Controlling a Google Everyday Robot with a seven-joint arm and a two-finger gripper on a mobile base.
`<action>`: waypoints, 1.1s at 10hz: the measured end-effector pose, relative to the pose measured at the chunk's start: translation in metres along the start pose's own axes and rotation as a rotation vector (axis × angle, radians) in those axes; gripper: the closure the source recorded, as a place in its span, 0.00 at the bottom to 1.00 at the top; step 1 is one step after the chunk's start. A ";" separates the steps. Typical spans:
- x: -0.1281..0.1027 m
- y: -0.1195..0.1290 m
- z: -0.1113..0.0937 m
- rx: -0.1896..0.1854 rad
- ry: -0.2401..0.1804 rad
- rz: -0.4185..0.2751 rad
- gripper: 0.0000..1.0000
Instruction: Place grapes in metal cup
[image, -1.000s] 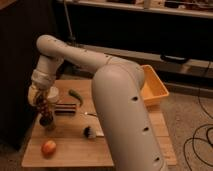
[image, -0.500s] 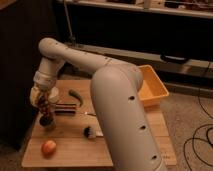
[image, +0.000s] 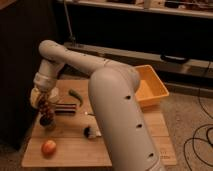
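My gripper (image: 42, 99) is at the left side of the wooden table (image: 70, 150), pointing down. It is shut on the grapes (image: 45, 111), a dark reddish-purple bunch that hangs straight below it. The bottom of the bunch reaches the small dull grey metal cup (image: 49, 125), which stands on the table right under it. The grapes hide most of the cup. I cannot tell whether the bunch touches the cup's inside.
An orange-red apple (image: 48, 147) lies at the table's front left. A green object (image: 75, 94) and a dark bar (image: 65, 108) lie right of the gripper. A small black-and-white item (image: 91, 132) is mid-table. A yellow bin (image: 152, 85) stands at the right. My arm (image: 120, 115) covers the table's middle.
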 end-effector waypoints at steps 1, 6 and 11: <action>-0.001 -0.001 0.001 -0.002 0.001 -0.007 1.00; -0.005 0.002 0.011 -0.032 0.018 -0.042 1.00; -0.011 0.010 0.019 -0.044 0.034 -0.066 1.00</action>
